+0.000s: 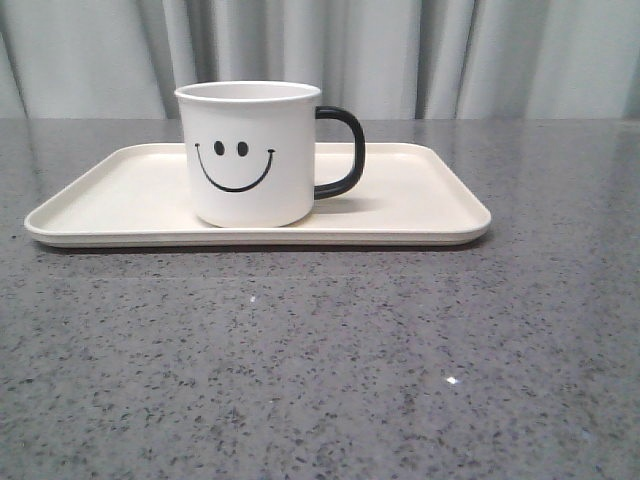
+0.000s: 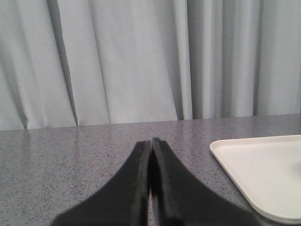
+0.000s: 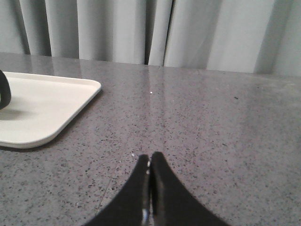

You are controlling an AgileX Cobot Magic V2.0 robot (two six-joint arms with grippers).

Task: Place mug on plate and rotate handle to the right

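Note:
The white mug (image 1: 249,155) with a black smiley face stands upright on the cream plate (image 1: 420,205), left of the plate's middle. Its black handle (image 1: 343,151) points to the right; a sliver of the handle (image 3: 3,92) shows in the right wrist view. No gripper shows in the front view. My left gripper (image 2: 151,142) is shut and empty above the table, with the plate's corner (image 2: 263,169) beside it. My right gripper (image 3: 150,157) is shut and empty above the table, apart from the plate's corner (image 3: 47,106).
The grey speckled table (image 1: 320,360) runs around the plate on all sides. A pale grey curtain (image 1: 400,50) hangs behind the table's far edge.

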